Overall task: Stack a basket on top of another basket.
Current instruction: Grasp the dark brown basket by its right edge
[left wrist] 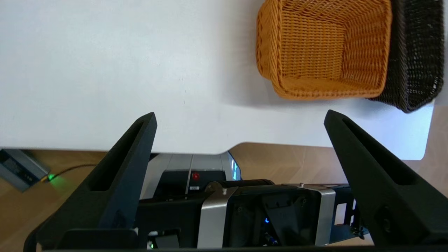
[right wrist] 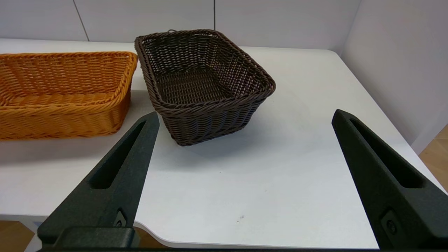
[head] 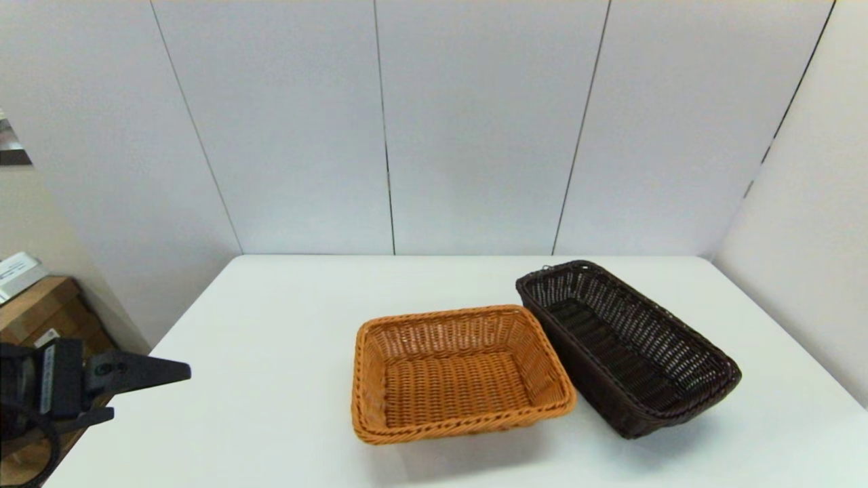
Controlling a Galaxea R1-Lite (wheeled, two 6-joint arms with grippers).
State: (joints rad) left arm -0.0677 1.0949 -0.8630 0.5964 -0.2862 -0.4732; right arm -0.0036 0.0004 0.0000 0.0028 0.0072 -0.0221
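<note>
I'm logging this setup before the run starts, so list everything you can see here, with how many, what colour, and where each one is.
Dark brown wicker basket: one, nearly black, on the table's right half, empty, its long side against the orange one.
Orange-tan wicker basket: one, orange-tan, near the table's middle, left of the dark one, empty.
Table: one, white, bearing both baskets.
Wall panels: white, behind and right of the table.
Cardboard boxes: brown, off the table's left edge.
Left gripper: black, open, beside the table's near left edge.
Right gripper: black, open, over the near edge, facing the dark basket.
</note>
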